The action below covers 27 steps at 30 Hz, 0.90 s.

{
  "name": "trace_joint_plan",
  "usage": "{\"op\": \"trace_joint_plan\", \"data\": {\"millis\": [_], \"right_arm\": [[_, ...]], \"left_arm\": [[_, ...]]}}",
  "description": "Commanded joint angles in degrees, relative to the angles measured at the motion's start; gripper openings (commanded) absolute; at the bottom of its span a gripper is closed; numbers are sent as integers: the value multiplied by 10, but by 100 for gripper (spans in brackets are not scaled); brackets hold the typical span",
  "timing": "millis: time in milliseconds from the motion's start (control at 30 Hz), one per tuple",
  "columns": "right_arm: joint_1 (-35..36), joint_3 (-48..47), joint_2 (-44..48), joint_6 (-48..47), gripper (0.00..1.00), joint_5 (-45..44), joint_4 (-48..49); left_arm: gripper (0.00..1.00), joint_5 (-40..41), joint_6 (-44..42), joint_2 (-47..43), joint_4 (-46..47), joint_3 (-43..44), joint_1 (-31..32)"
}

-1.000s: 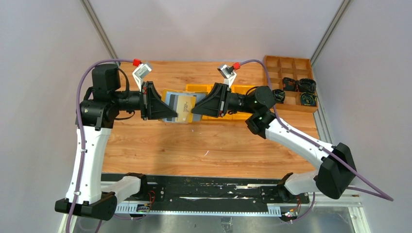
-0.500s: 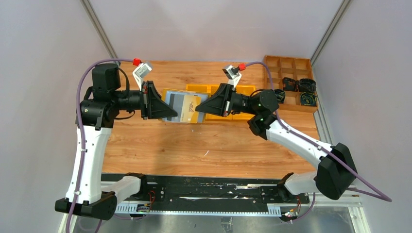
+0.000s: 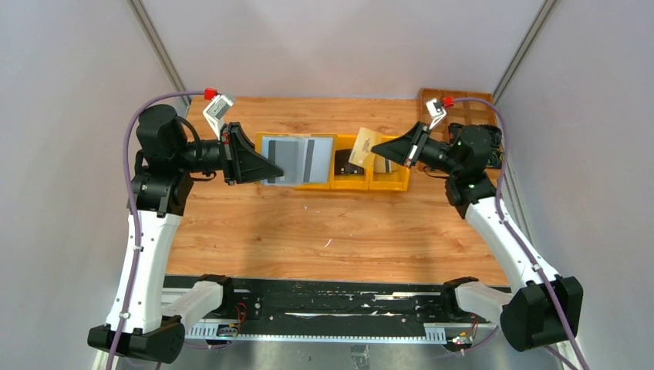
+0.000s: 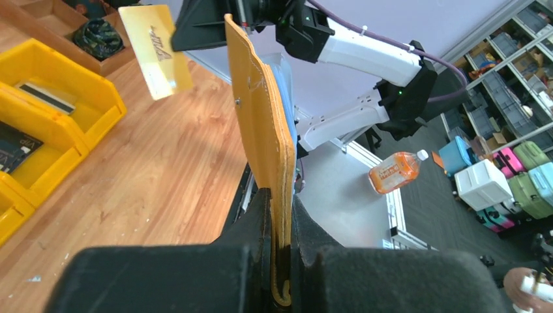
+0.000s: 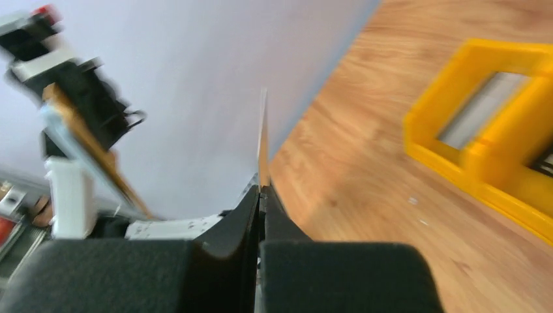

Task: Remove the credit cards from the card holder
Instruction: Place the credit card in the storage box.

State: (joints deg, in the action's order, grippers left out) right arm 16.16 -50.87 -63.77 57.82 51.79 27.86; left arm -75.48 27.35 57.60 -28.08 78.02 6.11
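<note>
Since a second ago the arms have drawn apart. The left gripper (image 3: 276,167) has kept its hold and eased the card holder (image 3: 299,158) slightly toward the back, so its silvery-grey inner face now opens toward the overhead camera. The right arm has swung well off to the right with a gold card (image 3: 362,146). On the left, the fingers are clamped narrow on the holder's left edge. The left wrist view shows the mustard cover standing on edge straight out of the closed jaws, with a pale bluish layer behind it; lining or further credit cards, I cannot tell which. The holder hangs in the air over the left end of the yellow bins (image 3: 389,185), not resting on them. Further right, the gold card is well apart from the holder, pinched at one end by the right gripper (image 3: 376,153), whose fingers are pressed flat against it. The right wrist view has it edge-on, rising from between the tips. It hangs mostly above the middle bin, where a dark flat piece lies. The extraction of this card looks finished and the drop-off is in hand. The next move calls for lowering it over a bin and parting the right fingers, then returning for whatever remains while the left grip stays firm.
</note>
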Motion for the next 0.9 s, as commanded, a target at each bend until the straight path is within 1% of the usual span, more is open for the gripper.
{"op": "trace_joint_plan", "data": {"millis": [0, 100, 167, 233, 300, 333, 367, 467, 600, 700, 867], "right_arm": [[-68, -59, 4, -232, 0, -60, -331], [-86, -89, -35, -316, 0, -157, -426], [-96, -104, -74, -346, 0, -209, -450], [-99, -119, -114, -370, 0, -263, -460], [-100, -134, -154, -384, 0, -290, -455], [-100, -150, -183, -392, 0, -306, -457], [-100, -163, -202, -396, 0, -316, -460], [-100, -203, -265, -408, 0, -329, -471], [-99, -253, -345, -416, 0, -322, -485], [-94, -286, -397, -414, 0, -293, -482], [-82, -312, -454, -390, 0, -250, -448]], "left_arm": [[0, -20, 35, -11, 38, 1, -3], [0, -17, 18, -13, 26, 4, -3], [0, -8, -12, -16, -2, 13, -3], [0, 9, -70, -14, -64, 32, -3], [0, 52, -153, -1, -175, 62, -3], [0, 73, -204, 6, -219, 84, -3], [0, 96, -232, 12, -254, 95, -3], [0, 154, -288, 21, -319, 111, -3], [0, 158, -298, 16, -328, 103, -3], [0, 156, -298, 8, -328, 92, -3], [0, 161, -298, -7, -329, 58, -3]]}}
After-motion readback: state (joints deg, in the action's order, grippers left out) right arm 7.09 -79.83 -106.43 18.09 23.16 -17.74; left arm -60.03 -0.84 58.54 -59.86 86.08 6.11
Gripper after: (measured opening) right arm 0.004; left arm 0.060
